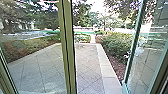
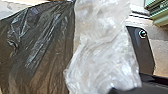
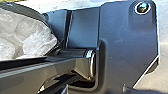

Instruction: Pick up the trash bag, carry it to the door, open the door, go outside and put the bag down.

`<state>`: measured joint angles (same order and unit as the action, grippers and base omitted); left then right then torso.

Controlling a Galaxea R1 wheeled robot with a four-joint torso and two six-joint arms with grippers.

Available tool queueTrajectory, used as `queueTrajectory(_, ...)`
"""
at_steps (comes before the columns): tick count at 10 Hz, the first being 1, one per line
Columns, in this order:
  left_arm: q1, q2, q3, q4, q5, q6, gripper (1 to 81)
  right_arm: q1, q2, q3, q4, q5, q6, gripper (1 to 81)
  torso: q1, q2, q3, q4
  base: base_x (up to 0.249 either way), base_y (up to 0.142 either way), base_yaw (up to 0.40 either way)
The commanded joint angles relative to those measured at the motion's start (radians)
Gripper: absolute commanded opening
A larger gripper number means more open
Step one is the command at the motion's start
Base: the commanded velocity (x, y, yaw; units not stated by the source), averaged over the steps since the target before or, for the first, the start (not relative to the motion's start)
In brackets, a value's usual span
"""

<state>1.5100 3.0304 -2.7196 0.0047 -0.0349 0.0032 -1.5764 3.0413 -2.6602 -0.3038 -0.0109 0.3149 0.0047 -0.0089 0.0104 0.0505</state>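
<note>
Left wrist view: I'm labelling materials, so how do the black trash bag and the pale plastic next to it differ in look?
The black trash bag is dark; the pale plastic is whitish. The bag has long, slanting folds, while the pale plastic is crumpled in short, jumbled wrinkles. Both are shiny.

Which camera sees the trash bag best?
The left wrist view: the trash bag looks big there, with shiny dark folds beside crinkly pale plastic. The right wrist view shows a dark edge, probably the bag's, around more pale plastic. The head view looks out at the paving.
</note>
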Motion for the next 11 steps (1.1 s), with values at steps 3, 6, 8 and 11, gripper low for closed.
queueTrajectory(3, -0.058, -0.002, 0.0, 0.012, 0.047, 0.008, 1.0, 0.042, 0.006, 0.007, -0.007, -0.047, -0.003, 81.1, 0.0, 0.0, 0.0, 0.0, 0.0, -0.109, 0.0)
queueTrajectory(6, -0.056, 0.004, 0.003, 0.014, 0.047, 0.008, 1.0, 0.038, 0.007, 0.002, -0.006, -0.047, -0.003, 81.1, 0.0, 0.0, 0.0, 0.0, 0.0, -0.107, 0.0)
queueTrajectory(8, -0.055, 0.007, 0.003, 0.021, 0.047, 0.008, 1.0, 0.034, 0.007, 0.002, -0.008, -0.047, -0.002, 81.1, 0.0, 0.0, 0.0, 0.0, 0.0, -0.1, 0.0)
queueTrajectory(11, -0.052, 0.004, 0.004, 0.021, 0.047, 0.008, 1.0, 0.031, 0.007, 0.002, -0.006, -0.047, -0.003, 81.1, 0.0, 0.0, 0.0, 0.0, 0.0, -0.099, 0.0)
